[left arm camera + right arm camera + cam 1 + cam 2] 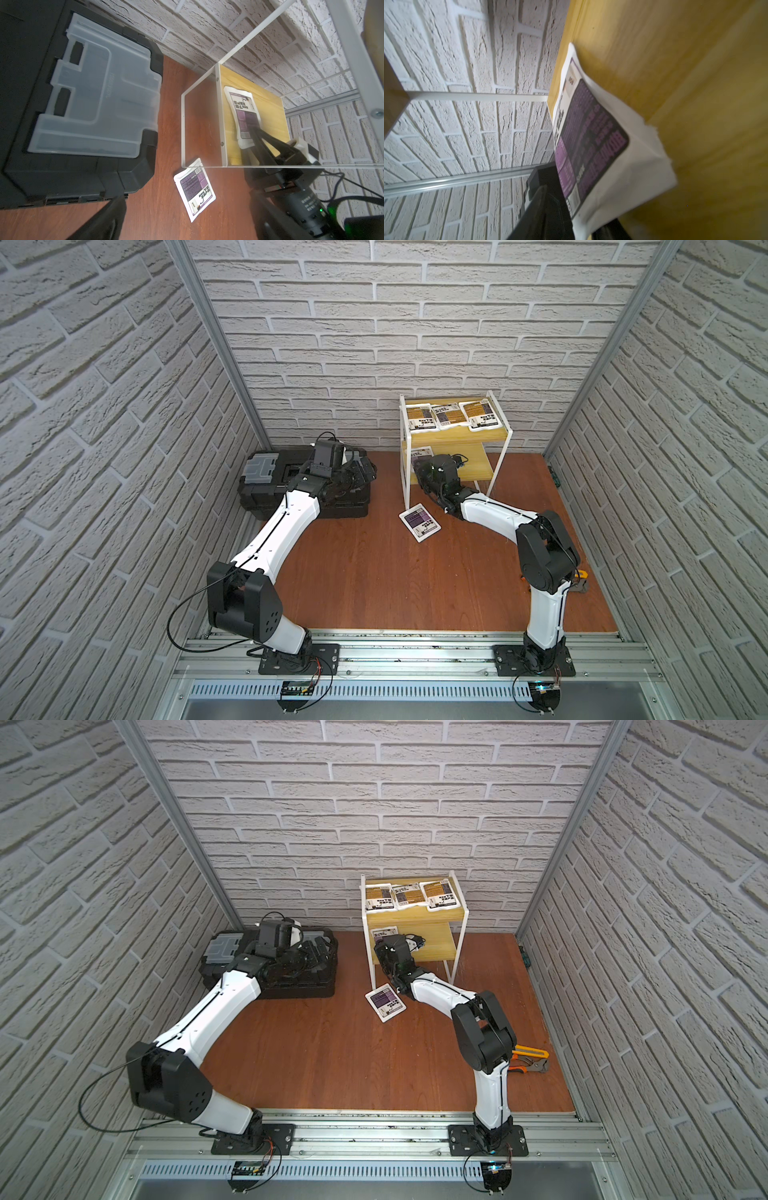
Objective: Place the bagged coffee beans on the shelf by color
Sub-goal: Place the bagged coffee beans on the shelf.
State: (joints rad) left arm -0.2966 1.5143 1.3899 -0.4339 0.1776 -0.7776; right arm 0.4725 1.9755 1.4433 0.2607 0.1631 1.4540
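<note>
Now the right gripper [252, 133] reaches into the shelf [500, 460], and the near end of a purple pouch [242, 110] lies between its fingers on the left part of the lower board [270, 99]. Whether they pinch it or stand loose about it I cannot tell.

To do this step well, I would let go only once the pouch lies flat and well inside the board's near edge. I would keep it left, leaving room to its right, and then draw straight back toward the near side, clear of the frame.

Count:
- Three orange-brown pouches [446, 416] lie in a row on the upper board [453, 434].
- Two are purple; the second purple pouch [419, 521] lies on the table [365, 572] by the shelf's near-left leg.

The left gripper [359, 472] hangs over the toolbox [266, 485] at far left, and its jaws stand wide open.
</note>
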